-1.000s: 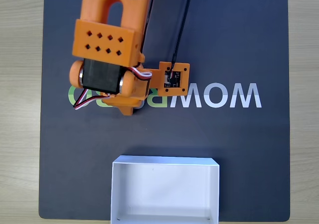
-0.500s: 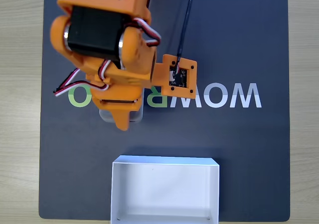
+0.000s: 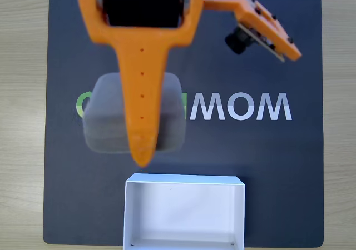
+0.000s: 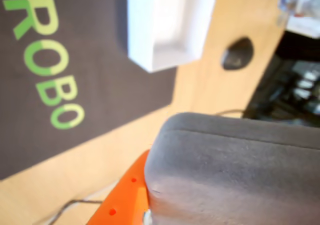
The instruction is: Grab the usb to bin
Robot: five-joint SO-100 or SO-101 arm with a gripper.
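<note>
Dark mat (image 3: 289, 166) on the tabletop (image 3: 22, 116) carries the bin (image 3: 184, 214) at the near edge in the fixed view, its opening upward. The usb (image 3: 105, 116) hangs raised just far of the bin's left half, clenched in the pincer (image 3: 142, 156). Risk: early release or slip drops it short of the bin wall; the block hangs tilted, near-square, no clear long axis.

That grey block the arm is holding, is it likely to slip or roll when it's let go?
The grey block looks matte, so probably not slippery against the gripper. Its flat faces and rounded corners suggest it would land flat rather than roll.
</note>
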